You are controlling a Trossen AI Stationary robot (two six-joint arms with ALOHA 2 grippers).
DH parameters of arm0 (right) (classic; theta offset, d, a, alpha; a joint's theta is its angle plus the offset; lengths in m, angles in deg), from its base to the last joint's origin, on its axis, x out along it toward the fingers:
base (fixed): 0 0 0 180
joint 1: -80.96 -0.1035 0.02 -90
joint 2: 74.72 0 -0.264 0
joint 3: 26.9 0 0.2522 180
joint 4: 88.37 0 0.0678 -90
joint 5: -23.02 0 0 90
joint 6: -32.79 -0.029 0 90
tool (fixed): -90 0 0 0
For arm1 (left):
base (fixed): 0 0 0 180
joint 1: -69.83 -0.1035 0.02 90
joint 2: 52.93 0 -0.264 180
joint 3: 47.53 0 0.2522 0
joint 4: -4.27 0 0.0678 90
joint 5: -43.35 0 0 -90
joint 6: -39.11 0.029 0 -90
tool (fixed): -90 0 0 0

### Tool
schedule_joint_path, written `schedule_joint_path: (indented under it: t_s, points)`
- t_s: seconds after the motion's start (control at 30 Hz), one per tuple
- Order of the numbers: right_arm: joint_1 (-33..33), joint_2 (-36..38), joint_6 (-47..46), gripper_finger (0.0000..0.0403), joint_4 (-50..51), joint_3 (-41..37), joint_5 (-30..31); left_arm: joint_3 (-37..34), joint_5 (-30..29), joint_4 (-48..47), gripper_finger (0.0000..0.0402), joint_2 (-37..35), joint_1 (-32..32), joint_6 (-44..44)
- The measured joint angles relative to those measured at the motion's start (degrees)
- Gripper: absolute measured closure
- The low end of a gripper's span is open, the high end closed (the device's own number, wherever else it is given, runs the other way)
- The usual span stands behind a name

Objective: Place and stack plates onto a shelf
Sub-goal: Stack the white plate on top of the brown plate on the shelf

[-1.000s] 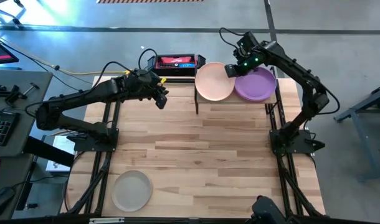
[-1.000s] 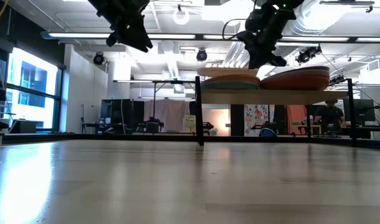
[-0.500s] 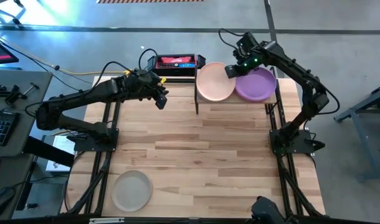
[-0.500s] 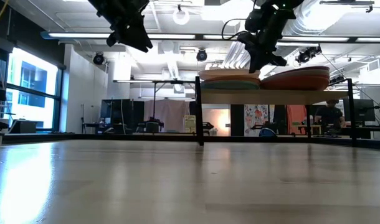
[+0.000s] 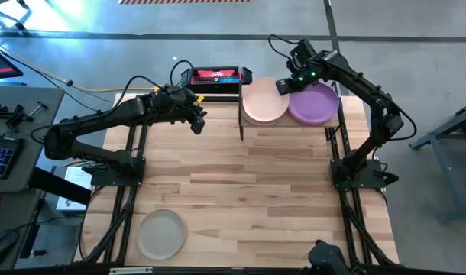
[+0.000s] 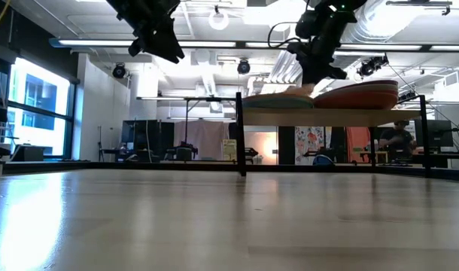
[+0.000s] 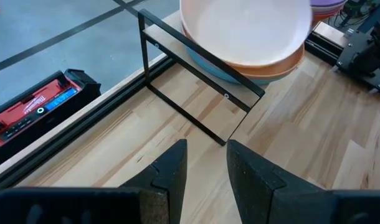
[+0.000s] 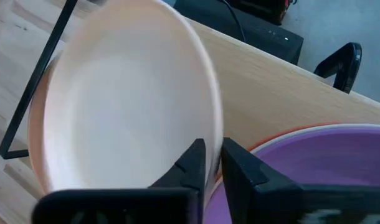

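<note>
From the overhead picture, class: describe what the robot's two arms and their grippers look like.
Both arms are dark and jointed, with black cables looping off them. The left gripper and right gripper each end in two blocky black fingers. Green lights glow near the right arm's wrist.

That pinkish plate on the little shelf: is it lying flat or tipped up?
Tipped up. The peach plate is tilted over the left stack on the shelf, beside the purple plate.

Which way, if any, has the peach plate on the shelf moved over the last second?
Yes. In the low view the peach plate has dropped at its left edge toward the shelf board, settling lower onto its stack.
</note>
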Motion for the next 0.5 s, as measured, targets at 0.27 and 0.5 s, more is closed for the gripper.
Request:
schedule_joint_path:
  t_s: [0.27, 0.5]
  points:
    - [0.0, 0.0, 0.0, 0.0324, -0.51, 0.0, -0.15, 0.0, 0.0, 0.0, 0.0298, 0.01, 0.0, 0.0]
    - [0.0, 0.09, -0.02, 0.032, -0.5, 0.0, -0.8, 0.0, 0.0, -0.27, 0.0298, 0.01, 0.0, 0.02]
